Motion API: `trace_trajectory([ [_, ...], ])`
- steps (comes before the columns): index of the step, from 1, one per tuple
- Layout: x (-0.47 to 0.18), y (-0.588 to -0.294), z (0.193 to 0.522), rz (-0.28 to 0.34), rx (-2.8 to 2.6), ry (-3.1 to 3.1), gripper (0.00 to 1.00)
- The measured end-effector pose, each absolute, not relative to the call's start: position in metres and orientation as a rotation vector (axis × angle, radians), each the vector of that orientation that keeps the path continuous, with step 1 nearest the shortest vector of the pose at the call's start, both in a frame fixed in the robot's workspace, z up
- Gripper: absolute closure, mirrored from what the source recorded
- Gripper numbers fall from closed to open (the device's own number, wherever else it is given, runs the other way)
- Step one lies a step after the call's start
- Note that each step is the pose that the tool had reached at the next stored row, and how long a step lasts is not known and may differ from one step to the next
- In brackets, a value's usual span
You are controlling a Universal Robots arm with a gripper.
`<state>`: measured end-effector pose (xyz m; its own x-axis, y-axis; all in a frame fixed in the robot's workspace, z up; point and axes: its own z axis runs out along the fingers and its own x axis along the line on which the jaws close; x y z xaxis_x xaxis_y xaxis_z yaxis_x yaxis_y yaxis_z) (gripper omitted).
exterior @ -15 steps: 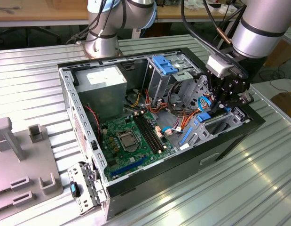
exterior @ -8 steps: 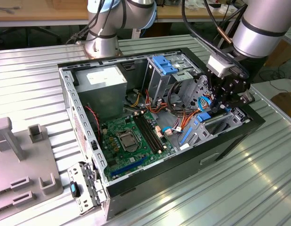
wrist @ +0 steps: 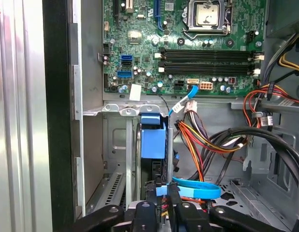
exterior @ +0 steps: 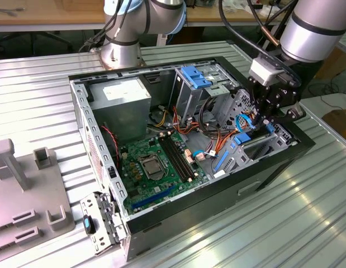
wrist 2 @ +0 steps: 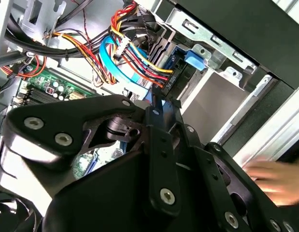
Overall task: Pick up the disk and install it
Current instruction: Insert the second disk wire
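- One robot arm reaches into an open desktop computer case [exterior: 307, 146] lying on its side on a ribbed metal table [exterior: 284, 212].
- In the exterior view, the black gripper [exterior: 261, 129] hangs low over the drive bay at the end of the case toward the exterior view's right, among coloured wire bundles.
- The disk [wrist: 153, 145] stands on edge in a narrow slot of the metal drive cage [wrist: 121, 159], its bright blue carrier frame facing the first wrist camera and its dark body running down toward the gripper.
- In the first wrist view the gripper [wrist: 161, 191] has its two thin black fingers drawn close together at the disk's near edge, not yet pinching it; a flat blue cable [wrist: 197, 188] loops just beside them.
- In the second wrist view the gripper's dark linkage is in the foreground, and past it a blue tab [wrist 2: 195, 59] sits against the metal cage next to red, yellow and blue wires [wrist 2: 135, 53].
- The green motherboard [exterior: 156, 164] lies in the middle of the case, with the grey power supply [exterior: 125, 106] beyond it.
- A blurred hand [wrist 2: 277, 176] shows at the edge of the second wrist view, outside the case.
- A grey fixture block [exterior: 27, 190] rests on the table at the exterior view's left, well apart from the case.
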<state>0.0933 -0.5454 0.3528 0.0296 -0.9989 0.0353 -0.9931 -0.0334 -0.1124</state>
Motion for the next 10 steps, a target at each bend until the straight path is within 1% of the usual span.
trace_trajectory([
  [1,0.0933,-0.5454,0.3528,-0.16,-2.213,2.144,0.78],
  [3,0.0933,-0.5454,0.353,-0.16,-2.213,2.144,0.89],
  [10,0.0933,-0.5454,0.3531,-0.16,-2.213,2.144,0.89],
])
